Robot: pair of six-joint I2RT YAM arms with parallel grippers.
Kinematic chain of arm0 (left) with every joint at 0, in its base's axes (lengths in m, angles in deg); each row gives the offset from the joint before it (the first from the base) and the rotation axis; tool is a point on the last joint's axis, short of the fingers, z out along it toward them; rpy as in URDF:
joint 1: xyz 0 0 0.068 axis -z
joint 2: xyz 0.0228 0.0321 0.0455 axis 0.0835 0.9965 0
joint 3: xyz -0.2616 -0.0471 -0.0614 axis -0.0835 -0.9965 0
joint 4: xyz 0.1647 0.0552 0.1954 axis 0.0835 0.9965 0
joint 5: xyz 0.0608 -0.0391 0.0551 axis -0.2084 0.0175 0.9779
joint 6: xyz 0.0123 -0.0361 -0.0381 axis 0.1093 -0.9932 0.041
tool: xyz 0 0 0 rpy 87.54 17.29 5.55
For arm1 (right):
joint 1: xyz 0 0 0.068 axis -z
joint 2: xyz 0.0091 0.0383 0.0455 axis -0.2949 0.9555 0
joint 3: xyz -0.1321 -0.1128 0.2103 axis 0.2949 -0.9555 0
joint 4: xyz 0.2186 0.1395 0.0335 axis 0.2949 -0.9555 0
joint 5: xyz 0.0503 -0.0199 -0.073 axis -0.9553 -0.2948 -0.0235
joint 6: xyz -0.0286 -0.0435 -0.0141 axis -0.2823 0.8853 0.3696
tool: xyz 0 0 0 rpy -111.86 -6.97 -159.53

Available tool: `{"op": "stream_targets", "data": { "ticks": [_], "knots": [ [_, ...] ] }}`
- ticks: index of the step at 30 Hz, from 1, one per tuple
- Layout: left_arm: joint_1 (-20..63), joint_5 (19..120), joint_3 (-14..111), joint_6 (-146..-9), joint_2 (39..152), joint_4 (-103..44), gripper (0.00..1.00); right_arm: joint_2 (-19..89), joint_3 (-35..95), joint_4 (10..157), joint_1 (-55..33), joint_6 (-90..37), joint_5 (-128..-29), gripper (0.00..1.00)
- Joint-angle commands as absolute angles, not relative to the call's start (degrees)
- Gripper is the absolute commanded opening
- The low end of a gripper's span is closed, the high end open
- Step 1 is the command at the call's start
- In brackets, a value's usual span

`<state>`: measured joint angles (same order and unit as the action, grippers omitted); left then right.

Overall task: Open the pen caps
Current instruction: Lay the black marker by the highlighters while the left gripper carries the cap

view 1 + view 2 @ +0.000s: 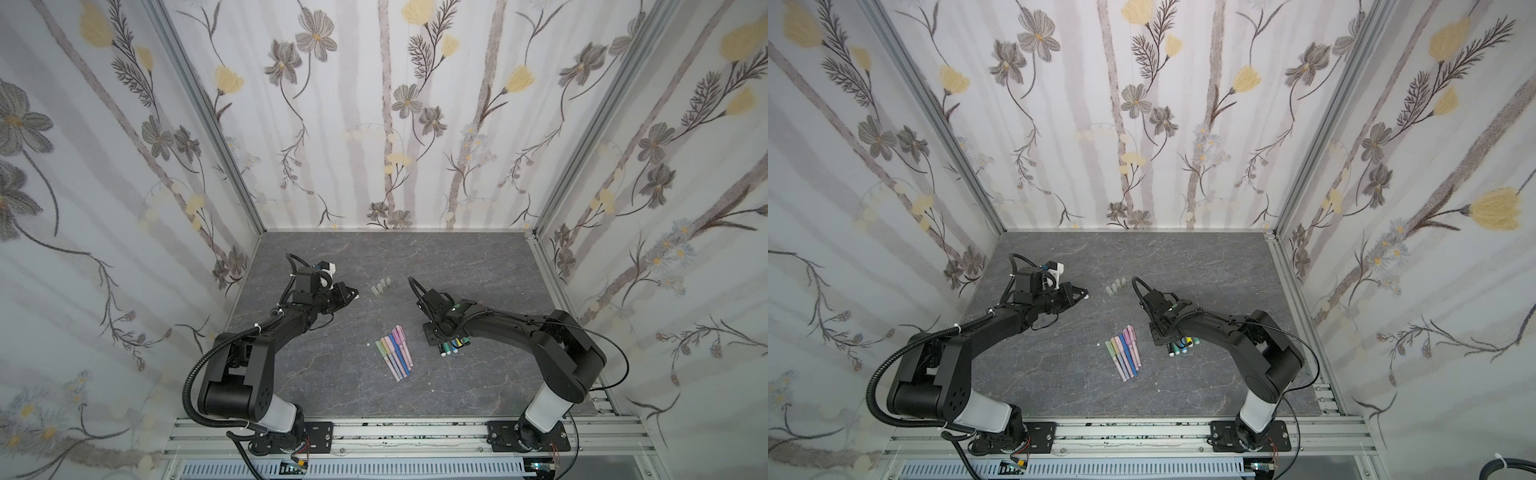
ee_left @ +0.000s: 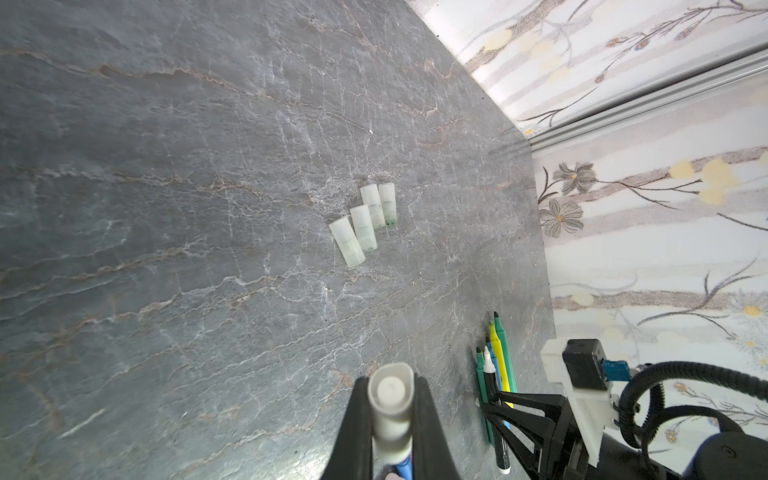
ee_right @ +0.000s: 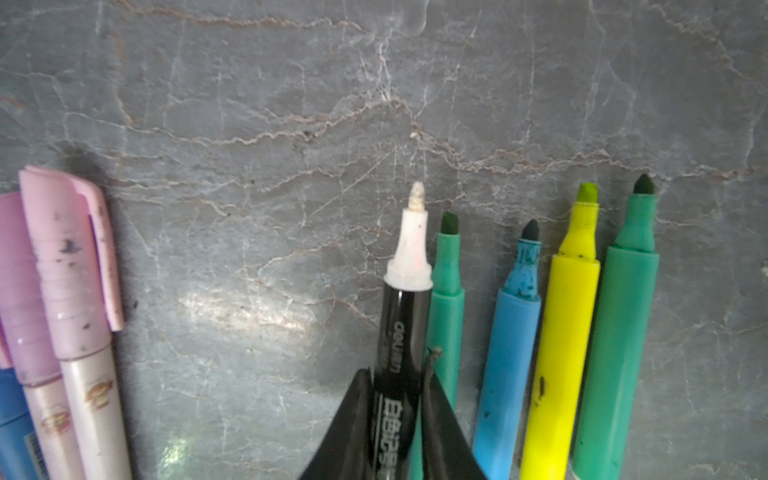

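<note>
The left gripper (image 2: 390, 383) pinches a frosted, stubby cap (image 2: 388, 419) end-on, probably to lay it with the four matching caps (image 2: 363, 226) lying side by side on the veined, stone-look table (image 2: 166, 166). At centre, slim pastel pens (image 1: 395, 353) lie fanned out and capped, likely next in line. The right gripper (image 3: 399, 378) straddles a glossy black pen (image 3: 405, 324) with its white felt nib bare. The pen lies beside four bare-tipped plastic markers (image 3: 515, 332). The jaws are narrow, but I cannot tell if they grip.

The tabletop (image 3: 249, 104) looked like veined grey stone, faintly sheeny; caps (image 2: 363, 224) toward twelve o'clock were frosted translucent plastic.
</note>
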<state>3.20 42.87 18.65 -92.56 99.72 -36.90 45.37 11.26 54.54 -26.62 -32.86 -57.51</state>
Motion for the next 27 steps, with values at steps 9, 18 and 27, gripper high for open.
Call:
{"op": "stream_targets", "data": {
  "ticks": [9,18,27],
  "knots": [
    [3.1,42.5,18.8,-92.6,100.0,-38.3,0.0,45.5,11.6,53.9,-26.9,-32.1,-56.1,0.25],
    [3.1,42.7,17.9,-92.5,99.6,-38.5,0.0,45.3,11.7,54.0,-27.6,-31.8,-55.9,0.25],
    [3.1,42.2,17.8,-92.6,100.4,-38.7,0.0,44.1,11.6,53.9,-27.8,-31.9,-55.2,0.25]
  ]
}}
